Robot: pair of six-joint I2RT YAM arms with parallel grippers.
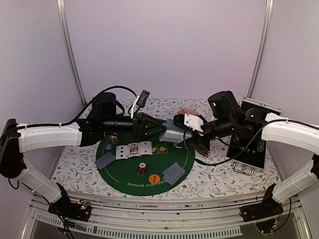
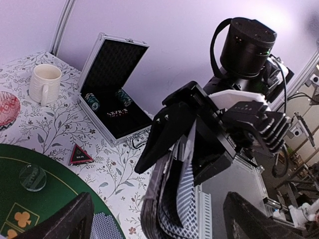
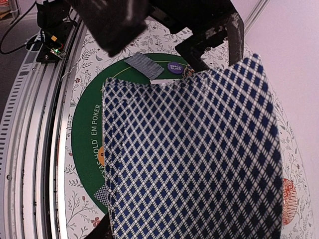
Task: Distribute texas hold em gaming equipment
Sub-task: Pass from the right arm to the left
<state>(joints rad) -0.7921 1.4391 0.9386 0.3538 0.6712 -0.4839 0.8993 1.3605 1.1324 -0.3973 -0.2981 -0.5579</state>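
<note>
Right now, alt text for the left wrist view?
The right gripper holds a deck of blue-backed cards, framed by the open left gripper's fingers. Behind: an open chip case, cream mug, triangular marker.

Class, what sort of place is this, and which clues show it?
Likely a robotics lab booth staged for poker: plain walls, bolted-down robot arms, a green poker mat.

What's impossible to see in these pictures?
- Right wrist view: the blue-diamond-backed card deck fills the frame, covering most of the round green felt mat.
- Top view: the fronts of the face-down cards on the mat.
- Left wrist view: striped chips in the open aluminium case, too small to count.
</note>
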